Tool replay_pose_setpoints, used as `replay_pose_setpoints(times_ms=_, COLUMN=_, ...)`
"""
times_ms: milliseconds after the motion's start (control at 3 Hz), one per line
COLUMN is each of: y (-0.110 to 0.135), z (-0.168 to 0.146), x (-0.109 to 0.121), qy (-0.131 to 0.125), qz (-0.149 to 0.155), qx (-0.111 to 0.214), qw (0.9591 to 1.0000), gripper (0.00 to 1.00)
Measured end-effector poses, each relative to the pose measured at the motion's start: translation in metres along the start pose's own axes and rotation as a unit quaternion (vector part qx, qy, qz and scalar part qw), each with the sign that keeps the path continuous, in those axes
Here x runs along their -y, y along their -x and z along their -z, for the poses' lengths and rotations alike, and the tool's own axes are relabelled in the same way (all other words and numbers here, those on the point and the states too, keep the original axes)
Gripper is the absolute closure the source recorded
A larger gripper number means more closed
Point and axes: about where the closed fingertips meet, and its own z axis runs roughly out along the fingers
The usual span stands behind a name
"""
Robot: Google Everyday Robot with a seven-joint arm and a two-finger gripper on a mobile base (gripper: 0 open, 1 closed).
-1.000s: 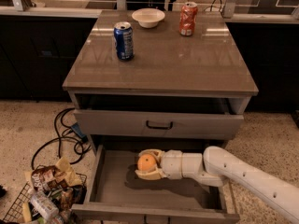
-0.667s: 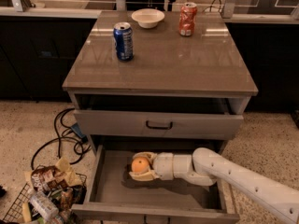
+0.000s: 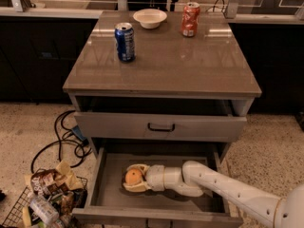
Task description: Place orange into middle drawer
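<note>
In the open, wide grey-beige middle drawer [image 3: 202,202], the white two-finger gripper [image 3: 130,177] extends in from the right, its cream fingers [image 3: 136,167] clasping the small round orange [image 3: 133,176] (left of centre, low over the floor). Beyond, the brown tabletop [image 3: 166,63] carries a blue soda can [image 3: 125,42], a white bowl [image 3: 150,18] and a red soda can [image 3: 190,19].

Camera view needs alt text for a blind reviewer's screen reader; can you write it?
The robot's end effector, reaching low inside the open middle drawer, grips an orange near the drawer's left side. On the cabinet top above stand a blue can, a red can and a white bowl.
</note>
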Motion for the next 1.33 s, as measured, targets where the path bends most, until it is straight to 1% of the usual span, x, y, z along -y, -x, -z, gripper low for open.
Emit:
replay_pose_setpoints(times_ms=667, y=-0.060, z=-0.027, x=0.000, qy=0.001, qz=-0.028, qx=-0.026, qw=0.9993, gripper=1.00)
replay_pose_setpoints(times_ms=1000, y=-0.082, z=-0.033, x=-0.001, qy=-0.003, qz=-0.046, qx=-0.033, qw=0.9984, gripper=1.00)
replay_pose_setpoints(times_ms=1333, y=-0.074, z=-0.032, x=-0.001, qy=-0.003, qz=-0.046, qx=-0.033, qw=0.9984, gripper=0.82)
